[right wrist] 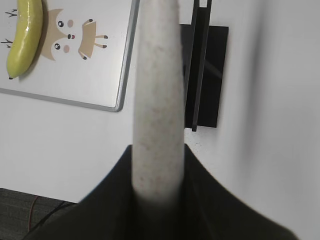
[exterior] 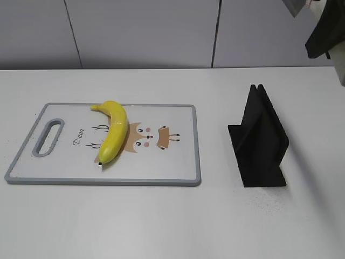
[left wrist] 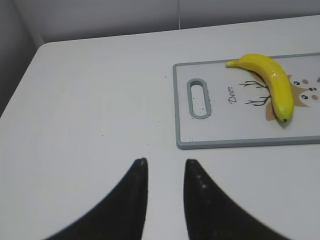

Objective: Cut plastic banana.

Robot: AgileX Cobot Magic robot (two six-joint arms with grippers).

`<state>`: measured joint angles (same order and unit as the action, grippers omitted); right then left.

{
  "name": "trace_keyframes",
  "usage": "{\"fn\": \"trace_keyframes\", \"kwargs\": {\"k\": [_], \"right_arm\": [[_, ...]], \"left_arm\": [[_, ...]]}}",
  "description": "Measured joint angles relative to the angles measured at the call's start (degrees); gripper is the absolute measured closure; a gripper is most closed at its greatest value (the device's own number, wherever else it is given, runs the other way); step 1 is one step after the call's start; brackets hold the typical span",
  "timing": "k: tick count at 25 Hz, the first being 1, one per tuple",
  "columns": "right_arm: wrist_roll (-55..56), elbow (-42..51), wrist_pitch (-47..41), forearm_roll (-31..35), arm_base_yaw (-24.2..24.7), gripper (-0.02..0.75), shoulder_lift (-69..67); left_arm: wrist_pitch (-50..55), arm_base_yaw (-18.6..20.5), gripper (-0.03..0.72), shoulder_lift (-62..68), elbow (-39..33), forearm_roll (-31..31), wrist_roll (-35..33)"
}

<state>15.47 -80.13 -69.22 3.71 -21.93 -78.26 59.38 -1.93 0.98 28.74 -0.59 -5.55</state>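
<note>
The yellow plastic banana (exterior: 114, 131) lies on the middle of a white cutting board (exterior: 178, 162) with a grey rim and a deer drawing. It also shows in the left wrist view (left wrist: 274, 85) and the right wrist view (right wrist: 25, 35). My left gripper (left wrist: 165, 162) is open and empty above bare table, left of the board's handle end (left wrist: 199, 97). My right gripper (right wrist: 157, 150) is shut on a pale speckled knife (right wrist: 157, 90), held high above the table to the right of the board. In the exterior view only the knife's end (exterior: 295, 6) and part of the right arm (exterior: 323, 32) show at the top right.
A black knife stand (exterior: 261, 140) sits on the white table right of the board; it also shows in the right wrist view (right wrist: 205, 75). A grey wall runs behind the table. The table's near edge shows in the right wrist view (right wrist: 30, 192).
</note>
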Motion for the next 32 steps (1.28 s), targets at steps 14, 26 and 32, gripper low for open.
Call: {"fn": "trace_keyframes", "kwargs": {"k": [14,26,32], "right_arm": [[-1.7,0.0,0.0,-0.3,0.0,0.557,0.0],[-1.7,0.0,0.0,-0.3,0.0,0.557,0.0],[-1.7,0.0,0.0,-0.3,0.0,0.557,0.0]], "left_arm": [[-0.8,0.0,0.010,8.5,4.9,2.1,0.0],[0.5,-0.1,0.050,52.5,30.7,12.1,-0.3],[0.7,-2.5,0.075,69.1,41.6,12.3,-1.1]]}}
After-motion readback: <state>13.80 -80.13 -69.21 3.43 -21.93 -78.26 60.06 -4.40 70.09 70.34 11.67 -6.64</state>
